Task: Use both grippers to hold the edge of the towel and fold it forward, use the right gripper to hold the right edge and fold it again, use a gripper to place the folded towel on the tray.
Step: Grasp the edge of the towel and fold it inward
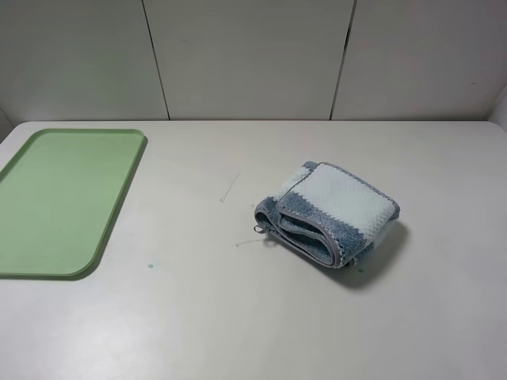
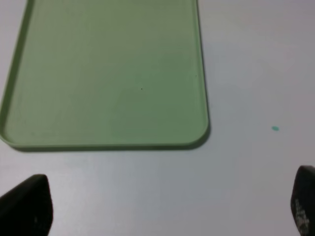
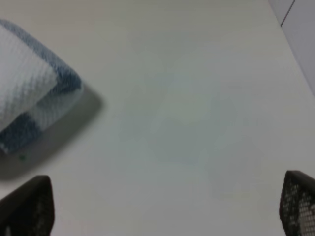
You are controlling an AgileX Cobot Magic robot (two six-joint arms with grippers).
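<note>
2 end effectors (image 2: 170, 199) (image 3: 167, 196), 1 towel (image 1: 333, 212), 1 tray (image 1: 63, 198).

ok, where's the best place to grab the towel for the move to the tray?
Take the towel at the rounded fold on its right side, coming from above-right, right fingers pinching all layers. The loose hems fan out on its near-left side; a grip there would likely catch only some layers and let it unfold.

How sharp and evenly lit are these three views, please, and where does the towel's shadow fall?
Exterior high: sharp, even light; the towel casts a soft shadow to its right on the table; no glare on the tray. Left wrist: tray clear, left gripper blurred. Right wrist: soft throughout, towel and right gripper out of focus.
</note>
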